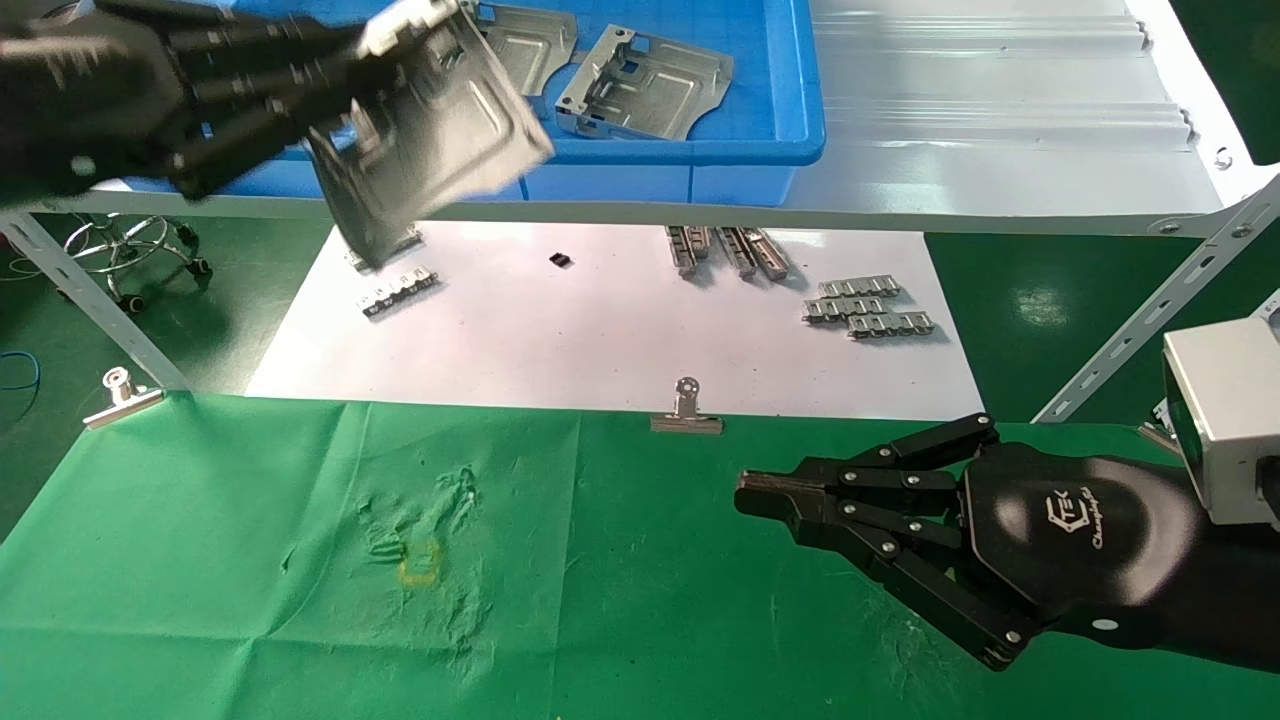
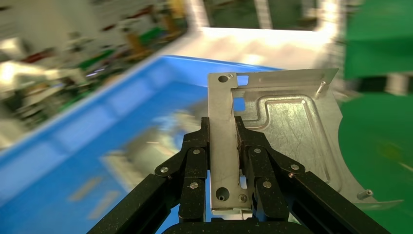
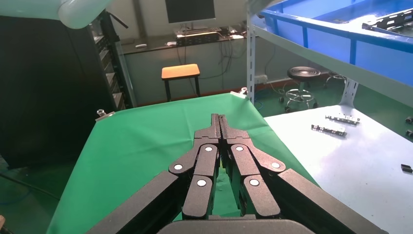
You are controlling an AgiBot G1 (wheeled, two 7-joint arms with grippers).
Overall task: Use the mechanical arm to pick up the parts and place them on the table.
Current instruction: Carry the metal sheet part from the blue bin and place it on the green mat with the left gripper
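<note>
The left gripper is up at the far left, out past the far edge of the table, with its black fingers clamped on the upturned perforated edge of one silver plate. The plate hangs tilted in the air in front of the blue bin on the metal shelf, over the white paper sheet, and is not yet above the green cloth. So I judge the task to be at an early stage: one part is picked up and is on its way, but nothing has been set down, since no plate lies anywhere on the green table. At least two more plates remain in the bin, so after this one there are further trips to make. The carried plate has to come nearer, towards the left half of the table, perhaps by the small yellow mark in the wrinkled cloth, and be lowered and released. The right gripper sits idle high over the near right part of the table, its fingers pressed together and holding nothing. The only writing I can make out is a white logo on the back of that gripper's housing, which seems to begin "Chang"; the rest is too small to read.
</note>
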